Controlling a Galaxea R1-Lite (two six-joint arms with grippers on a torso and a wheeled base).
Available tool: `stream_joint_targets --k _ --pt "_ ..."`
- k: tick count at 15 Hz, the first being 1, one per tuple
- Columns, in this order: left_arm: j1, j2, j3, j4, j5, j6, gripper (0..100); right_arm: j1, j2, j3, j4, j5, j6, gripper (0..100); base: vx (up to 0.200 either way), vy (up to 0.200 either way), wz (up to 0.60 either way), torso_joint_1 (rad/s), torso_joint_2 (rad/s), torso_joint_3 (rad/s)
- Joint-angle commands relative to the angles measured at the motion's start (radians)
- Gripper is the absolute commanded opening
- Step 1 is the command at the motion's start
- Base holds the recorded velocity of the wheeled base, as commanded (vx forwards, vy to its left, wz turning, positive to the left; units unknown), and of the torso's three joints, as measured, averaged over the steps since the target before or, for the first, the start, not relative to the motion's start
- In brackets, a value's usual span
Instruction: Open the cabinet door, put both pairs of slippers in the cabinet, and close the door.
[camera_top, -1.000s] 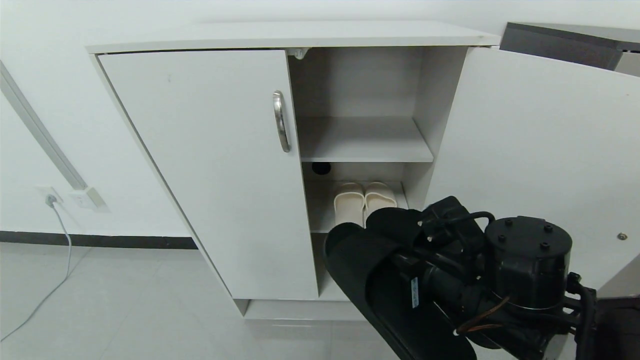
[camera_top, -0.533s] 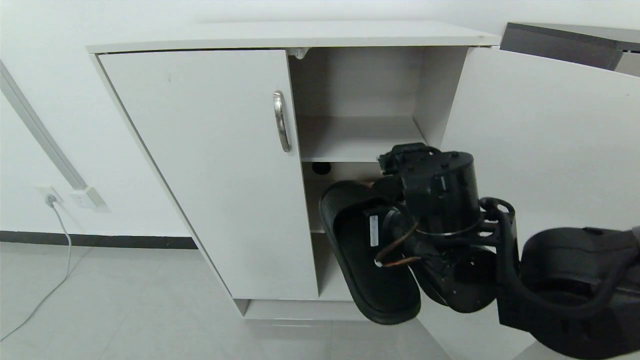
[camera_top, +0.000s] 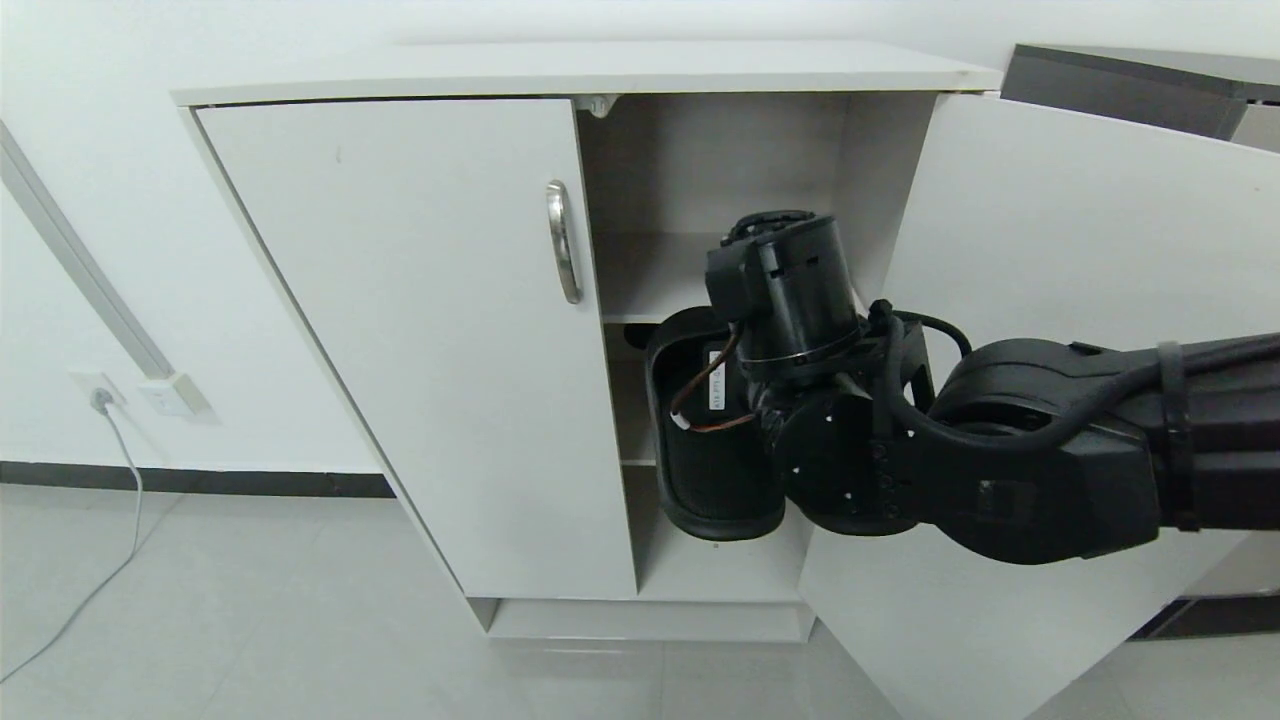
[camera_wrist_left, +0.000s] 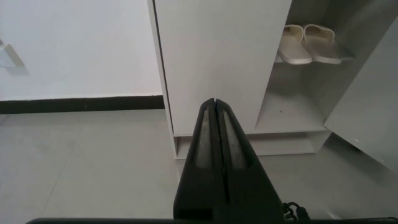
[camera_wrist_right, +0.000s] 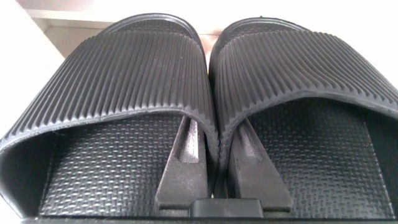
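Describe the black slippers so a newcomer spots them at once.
Start at the white cabinet, its right door swung open. In the opening, the right claw pinches the black slippers together by their ribbed straps; the other pair, lying inside, is white.

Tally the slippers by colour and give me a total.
black slippers: 2
cream slippers: 2
Total: 4

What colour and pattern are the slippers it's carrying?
The slippers are black, with ribbed straps and dimpled footbeds; clearest in the right wrist view.
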Motion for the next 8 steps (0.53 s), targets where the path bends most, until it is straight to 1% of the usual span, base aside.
stream_joint_targets --k 1,8 --pt "0.000 0.000 0.000 -0.001 0.000 0.000 0 -0.002 0.015 -0.005 -0.001 -0.004 0.000 0 0.000 0.000 0.00 0.000 0.00 0.000" --pt "0.000 0.000 0.000 -0.001 0.000 0.000 0 0.001 0.006 -0.031 -0.006 -0.004 -0.006 0 0.000 0.000 0.00 0.000 0.00 0.000"
